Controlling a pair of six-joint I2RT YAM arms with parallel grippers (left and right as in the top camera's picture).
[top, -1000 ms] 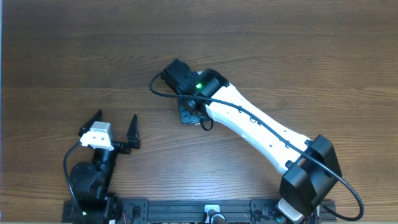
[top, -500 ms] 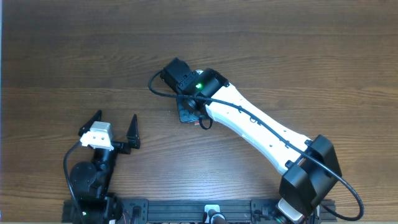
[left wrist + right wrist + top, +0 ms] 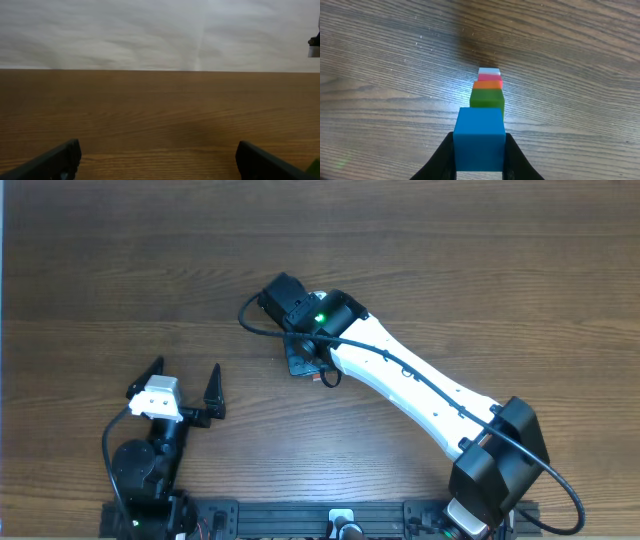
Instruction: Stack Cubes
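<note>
right hand [image 3: 479, 150] is clamped on the blue cube [image 3: 480, 131]. below it, in a stack, sit green [image 3: 487, 104], orange [image 3: 487, 84], pink [image 3: 490, 78] and white [image 3: 489, 71] cubes, mid-counter [image 3: 380, 75]. left hand [image 3: 185, 385] is near its base, fingers apart, empty, well apart from them.

The table [image 3: 380, 60] is brown wood with thin lines in it. It is smooth, with a soft shine out past the jaws. The blue cube [image 3: 480, 132] between the jaws of the right gripper [image 3: 480, 150] looks like smooth, dull plastic. So does the green cube [image 3: 487, 102] just below it. The fingers [image 3: 442, 160] are black and dull, like hard plastic.
</note>
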